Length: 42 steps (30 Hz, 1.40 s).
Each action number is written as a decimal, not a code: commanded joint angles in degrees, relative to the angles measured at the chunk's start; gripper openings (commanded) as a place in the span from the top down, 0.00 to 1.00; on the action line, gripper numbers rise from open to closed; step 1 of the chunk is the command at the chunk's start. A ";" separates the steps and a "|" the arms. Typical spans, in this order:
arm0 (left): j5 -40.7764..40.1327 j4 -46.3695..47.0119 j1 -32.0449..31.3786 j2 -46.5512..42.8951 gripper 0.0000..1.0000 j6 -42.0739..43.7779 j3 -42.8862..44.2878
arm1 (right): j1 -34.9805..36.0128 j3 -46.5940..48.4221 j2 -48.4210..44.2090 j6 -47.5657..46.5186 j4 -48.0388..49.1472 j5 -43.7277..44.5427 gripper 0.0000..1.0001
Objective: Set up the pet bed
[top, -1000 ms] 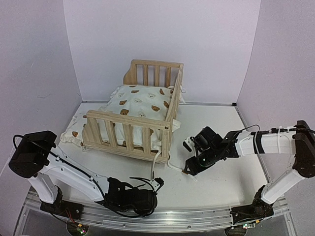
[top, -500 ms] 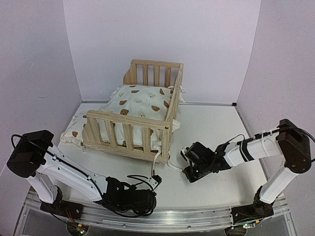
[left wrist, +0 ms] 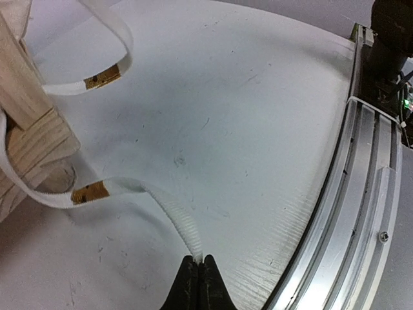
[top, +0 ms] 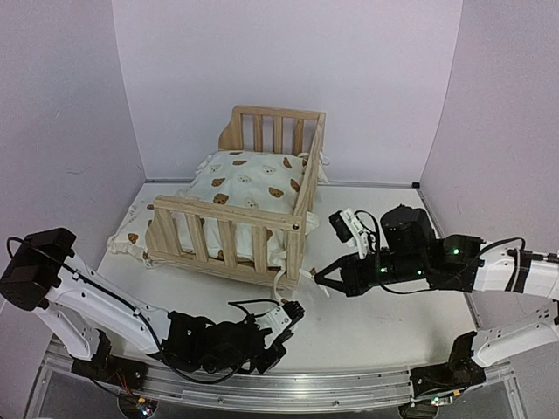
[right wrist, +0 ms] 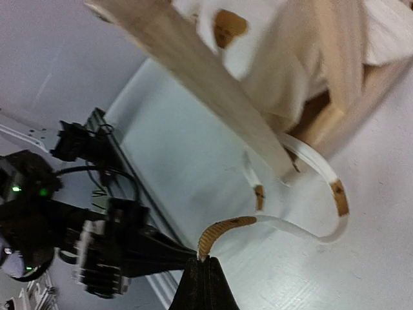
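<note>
The pet bed's pine frame [top: 229, 229] stands at the table's back left with the bear-print cushion [top: 253, 179] bulging inside it. A small matching pillow [top: 131, 229] lies outside, against the frame's left end. Two white ties hang from the near right corner post [left wrist: 32, 129]. My left gripper [left wrist: 199, 259] is shut on the end of one tie [left wrist: 174, 213], low over the table in front of the bed [top: 293, 312]. My right gripper [right wrist: 202, 260] is shut on the brown-tipped end of the other tie [right wrist: 222, 229], just right of that corner [top: 319, 274].
An aluminium rail [left wrist: 361, 194] runs along the table's near edge, close to my left gripper. Purple walls close in the table at the back and both sides. My left arm [right wrist: 110, 248] lies low just beyond the right gripper's fingertips.
My right gripper has shut on a tie end and swung up and left toward the bed's corner. My left gripper has shut on its tie and has shifted slightly right.
</note>
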 commanded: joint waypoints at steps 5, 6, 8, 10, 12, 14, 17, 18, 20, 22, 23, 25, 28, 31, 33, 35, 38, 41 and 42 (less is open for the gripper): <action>1.39 13.03 -0.16 -2.22 1.00 11.92 -2.31 | 3.72 9.91 1.88 5.67 9.02 -5.35 1.00; 1.33 13.15 -0.21 -2.14 1.00 12.16 -2.46 | 4.54 10.90 2.50 5.42 9.15 -4.72 1.00; 1.45 13.05 -0.25 -1.54 1.00 13.08 -2.29 | 5.84 13.54 4.29 5.39 8.79 -3.17 1.00; 1.28 12.98 -0.35 -0.71 1.00 14.22 -1.98 | 7.34 15.76 6.38 4.44 7.71 -0.40 1.00; 1.17 12.90 -0.38 0.03 1.00 14.66 -1.58 | 9.23 18.74 9.03 2.66 5.55 3.05 1.00; 0.74 12.84 -0.34 0.83 1.00 16.14 -0.83 | 12.07 22.77 12.61 0.69 1.42 8.28 1.00; 1.00 12.89 -0.40 1.11 1.00 15.92 -0.20 | 16.67 30.41 19.80 0.91 -7.00 21.65 0.91; 1.22 12.88 -0.49 1.28 1.00 15.64 -0.11 | 17.66 33.26 22.39 1.75 -11.00 25.14 0.87; 1.46 12.90 -0.69 1.39 1.00 15.30 -0.01 | 18.80 38.07 26.03 2.04 -17.78 29.77 0.68; 1.56 12.98 -1.08 1.18 1.00 13.35 -0.17 | 18.91 39.40 26.40 2.05 -20.77 30.38 0.55; 1.77 12.94 -1.34 1.15 1.00 12.76 -0.27 | 18.91 38.94 25.13 1.75 -20.95 29.83 0.51; 2.10 12.93 -1.66 1.21 1.00 12.53 -0.35 | 18.82 39.19 22.81 1.17 -21.36 28.95 0.46; 2.24 12.92 -1.89 0.96 1.00 12.11 -0.44 | 18.54 39.12 18.83 0.09 -23.12 28.64 0.41; 2.10 13.05 -1.90 0.39 1.00 11.50 -0.15 | 17.03 38.91 14.59 -0.98 -27.45 31.56 0.38; 2.48 13.10 -1.85 -0.39 1.00 10.61 -0.03 | 13.83 35.87 10.48 -1.05 -28.88 32.23 0.36; 1.34 13.00 -1.73 -0.85 1.00 9.41 0.35 | 7.41 29.74 4.60 -0.63 -28.29 29.84 0.35; 1.78 12.99 -0.82 -1.72 1.00 7.92 0.43 | 1.41 14.78 -1.65 -3.05 -20.79 23.57 0.30; 1.72 13.01 0.40 -3.31 1.00 6.05 -0.45 | -0.31 3.81 -2.46 -7.03 -10.67 14.67 0.30; 1.77 13.06 0.77 -3.99 1.00 5.72 -0.86 | -0.26 0.69 -2.31 -8.04 -7.45 12.85 0.30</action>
